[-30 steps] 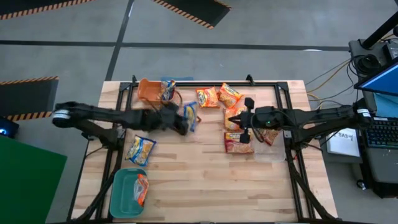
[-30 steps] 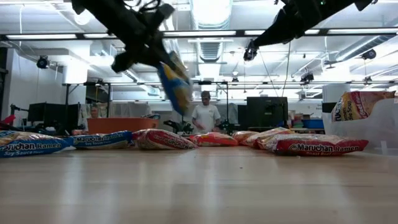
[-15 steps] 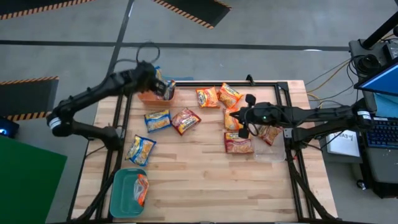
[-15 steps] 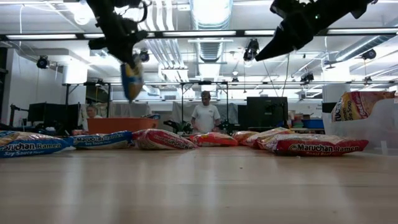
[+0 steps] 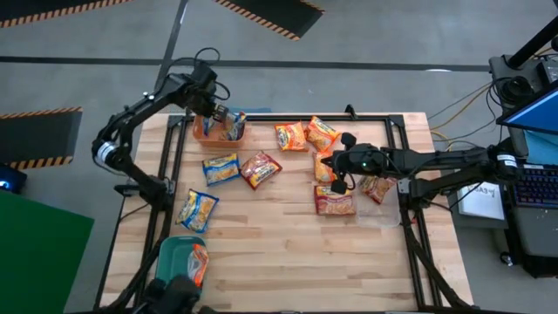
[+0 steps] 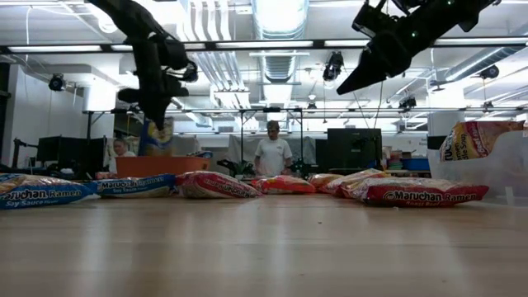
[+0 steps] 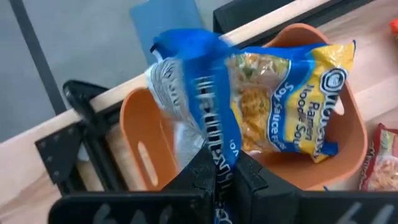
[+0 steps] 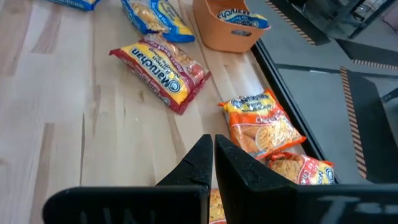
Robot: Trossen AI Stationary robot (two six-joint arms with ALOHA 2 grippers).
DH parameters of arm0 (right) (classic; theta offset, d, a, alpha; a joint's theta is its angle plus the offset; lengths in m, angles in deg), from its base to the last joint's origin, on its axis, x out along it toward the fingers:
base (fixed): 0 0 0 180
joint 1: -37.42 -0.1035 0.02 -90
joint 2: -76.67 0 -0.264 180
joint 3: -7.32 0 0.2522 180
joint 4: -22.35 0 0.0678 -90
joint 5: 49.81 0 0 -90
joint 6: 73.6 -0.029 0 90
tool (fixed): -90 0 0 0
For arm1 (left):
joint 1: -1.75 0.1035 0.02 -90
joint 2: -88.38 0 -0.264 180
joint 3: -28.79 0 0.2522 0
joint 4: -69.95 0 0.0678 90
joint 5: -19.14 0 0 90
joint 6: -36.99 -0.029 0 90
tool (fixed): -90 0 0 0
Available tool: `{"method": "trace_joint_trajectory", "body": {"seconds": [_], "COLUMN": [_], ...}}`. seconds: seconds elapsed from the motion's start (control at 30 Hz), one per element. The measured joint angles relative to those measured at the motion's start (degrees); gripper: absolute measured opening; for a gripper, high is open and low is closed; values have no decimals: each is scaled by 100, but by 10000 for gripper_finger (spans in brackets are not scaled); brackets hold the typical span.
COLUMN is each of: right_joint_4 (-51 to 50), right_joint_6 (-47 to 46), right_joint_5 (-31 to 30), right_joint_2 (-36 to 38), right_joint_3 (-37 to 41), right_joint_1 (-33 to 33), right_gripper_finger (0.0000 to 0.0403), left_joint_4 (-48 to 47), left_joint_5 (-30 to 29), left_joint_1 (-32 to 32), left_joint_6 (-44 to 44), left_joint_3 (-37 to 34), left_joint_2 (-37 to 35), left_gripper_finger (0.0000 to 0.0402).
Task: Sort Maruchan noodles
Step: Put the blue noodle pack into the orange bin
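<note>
Left end effector (image 7: 219,177) pinches a blue packet (image 7: 208,124) above the orange bin (image 7: 146,149), arm extended.

Grey floor (image 5: 366,39), hazard-striped mats (image 5: 270,13), ceiling strip lights (image 6: 276,15), monitors (image 6: 353,150)

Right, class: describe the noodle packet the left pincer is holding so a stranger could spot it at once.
Find the orange bin at the table's far left corner. The left pincer hangs over it, shut on a blue-and-yellow packet. Unlike the blue-and-yellow packet already in the bin, this one is pinched by its edge between the fingers.
</note>
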Motion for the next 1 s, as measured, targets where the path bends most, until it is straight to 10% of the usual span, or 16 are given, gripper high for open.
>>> {"method": "trace_joint_trajectory", "body": {"seconds": [1.0], "right_joint_4": [-396], "right_joint_6": [-532], "right_joint_5": [-1], "right_joint_2": [-155], "right_joint_3": [46], "right_joint_1": [65], "right_gripper_finger": [9], "left_joint_4": [95], "left_joint_5": [100], "left_joint_1": [-28], "left_joint_6": [460], "left_joint_3": [138], "left_joint_2": [1155], "left_gripper_finger": [20]}}
